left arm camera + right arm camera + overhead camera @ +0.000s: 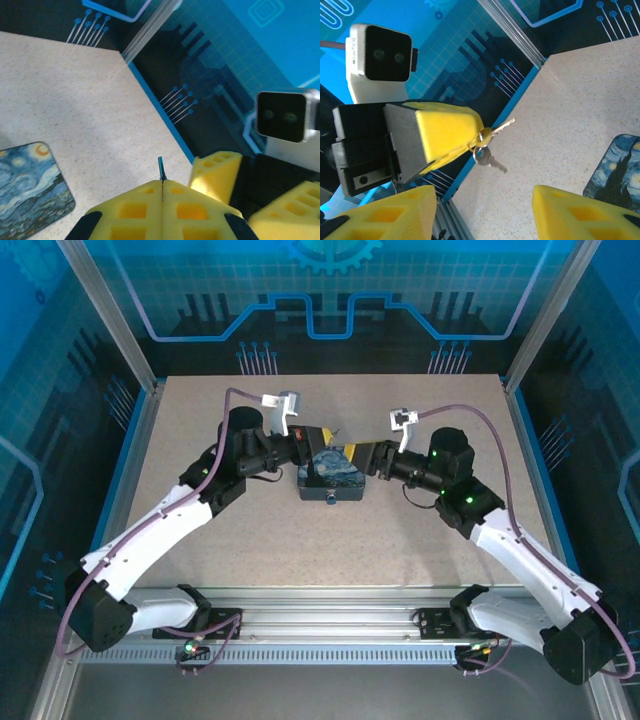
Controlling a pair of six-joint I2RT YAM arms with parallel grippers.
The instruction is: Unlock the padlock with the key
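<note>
Keys (489,142) on left, off the table (300,555), pinched at the ring by left gripper (162,186), which is fully closed; one blade pokes past the fingertips. Light, stiff, slick metal, loose on the ring, so likely swings. Best taken flat on the key head. Right gripper (485,202) roughly half open, empty, facing keys. Padlock: can't make it out.

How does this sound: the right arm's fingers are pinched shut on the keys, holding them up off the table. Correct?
Not quite. It is the left arm's fingers that are pinched shut on the keys, holding them up off the table. The right wrist view shows this, with the right arm's fingers standing apart and empty at the bottom edge.
</note>
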